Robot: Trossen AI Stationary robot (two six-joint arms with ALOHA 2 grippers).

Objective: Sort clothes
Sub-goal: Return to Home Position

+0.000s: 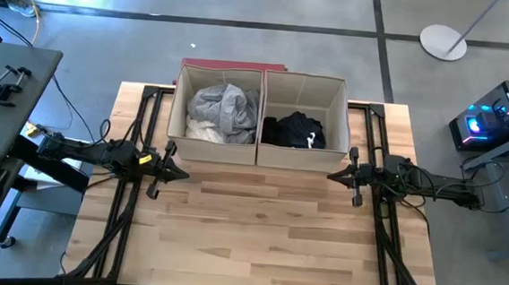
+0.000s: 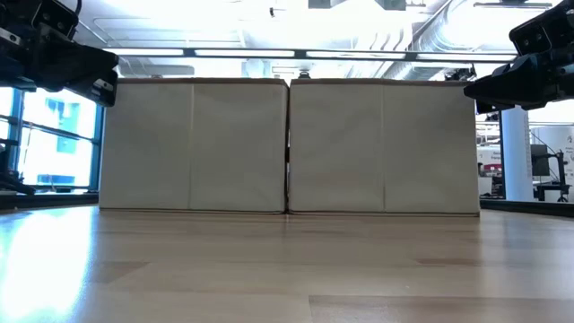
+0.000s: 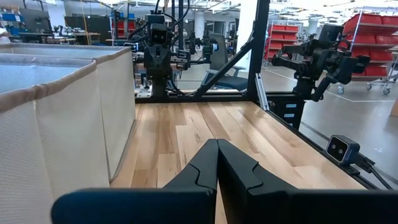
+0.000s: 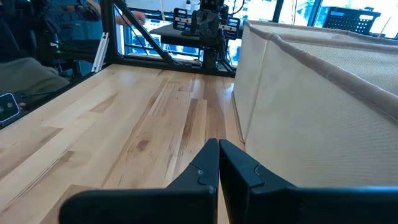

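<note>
I see one risk here. Both arms sit close to the boxes' near corners, so a careless swing homeward could clip a fabric wall and shove a box across the surface [image 1: 267, 224]. The left end effector [image 1: 181, 172] and right end effector [image 1: 332, 176] each have fingers pressed together, holding nothing. The left box [image 1: 177, 110] holds the white and grey clothes [image 1: 223, 112]. The right box [image 1: 343, 122] holds the dark clothes [image 1: 296, 130].
</note>
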